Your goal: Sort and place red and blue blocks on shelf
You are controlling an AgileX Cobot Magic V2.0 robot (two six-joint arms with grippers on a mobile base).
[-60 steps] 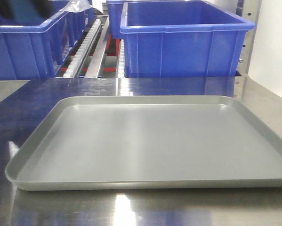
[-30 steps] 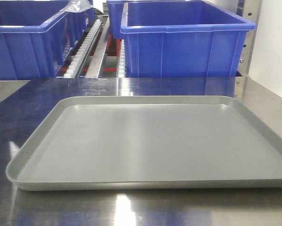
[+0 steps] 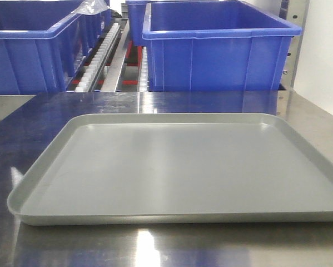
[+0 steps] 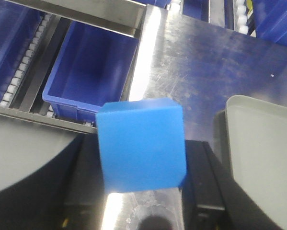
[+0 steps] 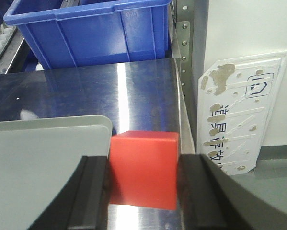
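Left wrist-mounted view: the left gripper (image 4: 142, 165) clamps the blue block (image 4: 141, 141) above the desk (image 4: 200, 62), seemingly for carrying to the shelf (image 4: 86, 12); the right gripper (image 5: 142, 184) likewise pinches the red block (image 5: 143, 165) beside the tray (image 5: 42, 148).

Front cam: low, near counter (image 3: 155, 100) front edge, facing straight across tray (image 3: 172, 218) to blue bins (image 3: 222, 55) on shelf (image 3: 102, 55) behind

Left wrist cam: right behind left gripper (image 4: 141, 167), blue block (image 4: 141, 139) super close, tilted down over counter's left edge

Right wrist cam: same deal, right gripper (image 5: 143, 182), red block (image 5: 143, 163), counter's right edge

All three share tray, counter, bins
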